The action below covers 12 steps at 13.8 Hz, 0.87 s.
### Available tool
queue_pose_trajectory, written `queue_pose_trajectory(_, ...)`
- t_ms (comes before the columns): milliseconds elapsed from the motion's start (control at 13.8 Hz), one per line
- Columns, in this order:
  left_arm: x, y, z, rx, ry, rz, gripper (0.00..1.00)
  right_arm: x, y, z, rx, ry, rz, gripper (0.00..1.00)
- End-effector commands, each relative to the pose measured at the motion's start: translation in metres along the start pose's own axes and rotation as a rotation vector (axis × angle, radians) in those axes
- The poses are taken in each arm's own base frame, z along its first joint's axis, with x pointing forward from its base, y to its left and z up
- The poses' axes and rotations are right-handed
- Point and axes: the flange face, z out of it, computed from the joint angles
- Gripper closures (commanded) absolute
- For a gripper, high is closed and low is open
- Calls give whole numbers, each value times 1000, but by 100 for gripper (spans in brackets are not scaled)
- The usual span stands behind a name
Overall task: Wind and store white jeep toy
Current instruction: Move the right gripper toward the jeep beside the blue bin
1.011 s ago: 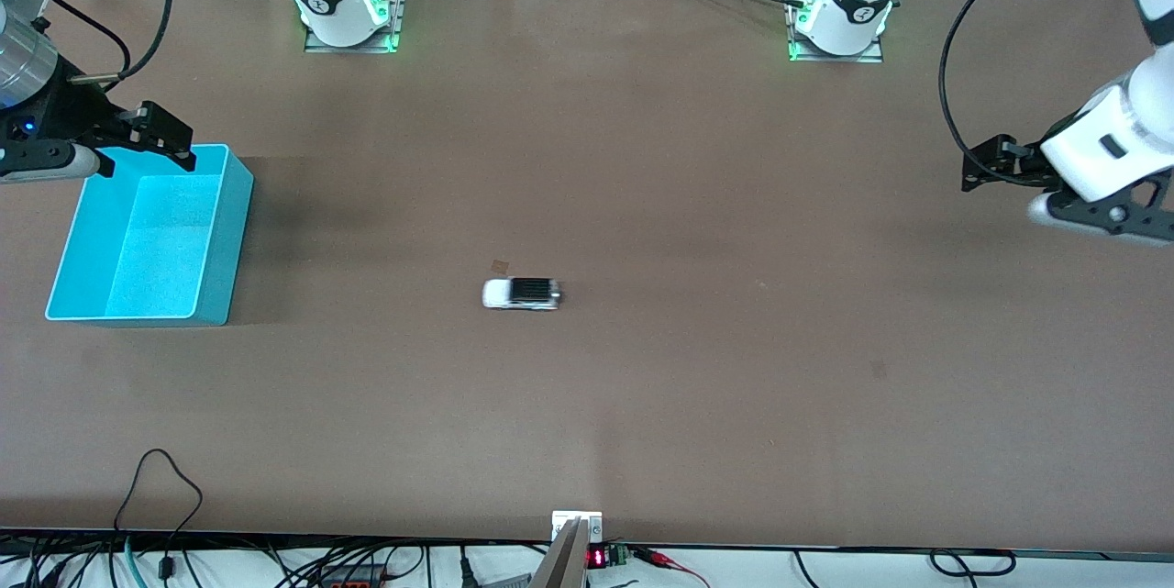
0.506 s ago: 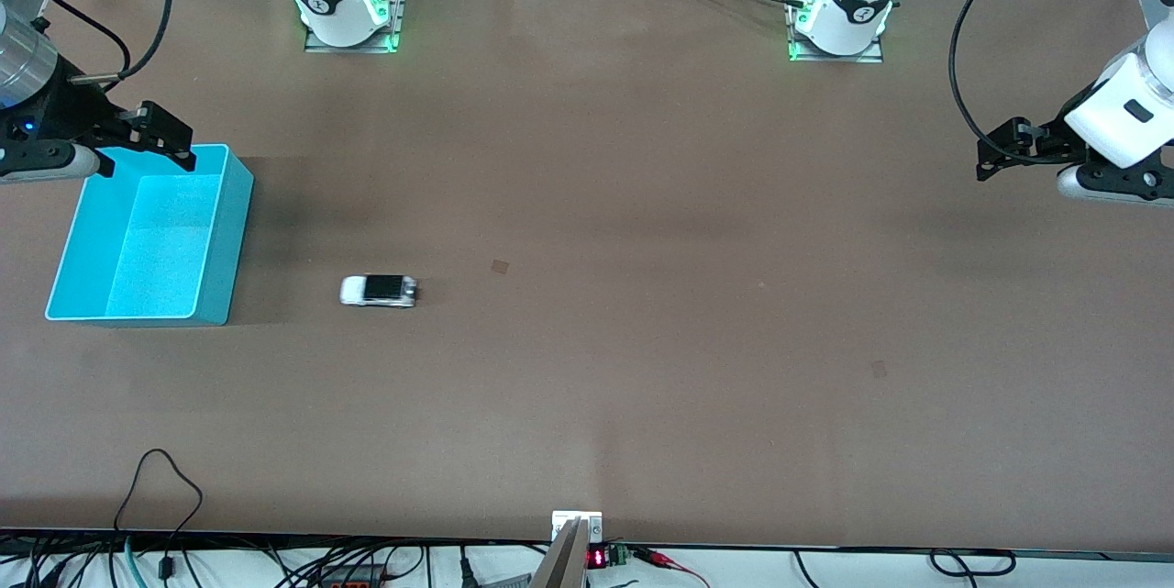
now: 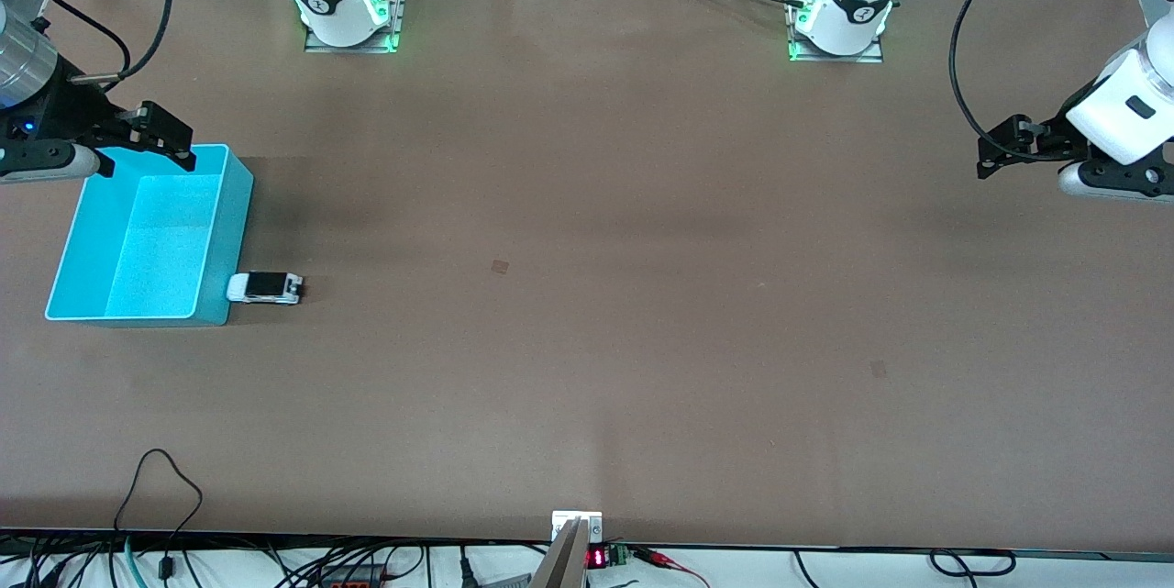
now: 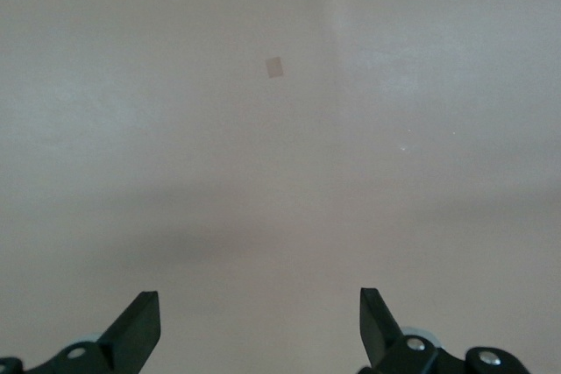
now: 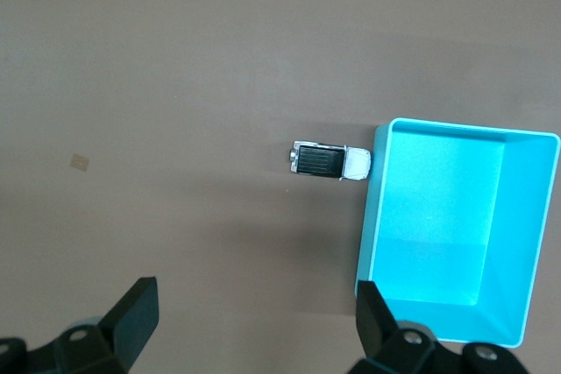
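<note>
The white jeep toy point(image 3: 265, 287) stands on the table with its nose against the outer wall of the turquoise bin point(image 3: 234, 203), on the side toward the left arm's end. It also shows in the right wrist view point(image 5: 329, 162), touching the bin point(image 5: 377, 208). The bin holds nothing. My right gripper point(image 3: 147, 140) is open and empty, up over the bin's edge nearest the robot bases; in its own view point(image 5: 256, 317) the jaws stand wide apart. My left gripper point(image 3: 1007, 146) is open and empty, up over the table at the left arm's end point(image 4: 259, 326).
A small tan patch point(image 3: 499, 266) marks the table's middle and shows in the left wrist view point(image 4: 274, 67) and the right wrist view point(image 5: 80, 161). A black cable loop point(image 3: 160, 487) lies near the table's front edge. Both arm bases stand at the back edge.
The jeep has rolled across the table from the middle toward the right arm's end and now rests against the bin. The left gripper has risen and drawn back a little.
</note>
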Motion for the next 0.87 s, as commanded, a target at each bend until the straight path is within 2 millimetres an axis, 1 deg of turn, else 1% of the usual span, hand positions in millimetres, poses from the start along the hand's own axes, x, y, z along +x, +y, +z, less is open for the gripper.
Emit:
queue_pose_trajectory(0,-6,0,-2,-15,-4,-12,0,-2,1,-2,-9,-7,-7,0)
queue_pose_trajectory(72,-6,-1,-3,-15,-1,-14,0,0,2,2,-9,-14,-6,0)
queue_pose_trajectory(217,-6,1,-2,-15,-1,-12,0,6,6,20,-3,-46,-1,0)
queue_pose_trajectory(289,-6,1,-3,-14,1,-12,0,16,9,46,8,-92,0,0)
queue_pose_trajectory(361,-5,1,-3,-14,1,-18,0,16,12,51,11,-112,-25,0)
queue_pose_trajectory(433,-6,-1,-3,-13,0,-39,0,16,17,53,17,-117,-83,0)
queue_pose_trajectory(578,-6,1,-4,-14,-1,-67,0,17,30,67,38,-140,-262,0)
queue_pose_trajectory(795,-4,3,-5,-14,3,-63,0,15,52,97,79,-177,-531,0)
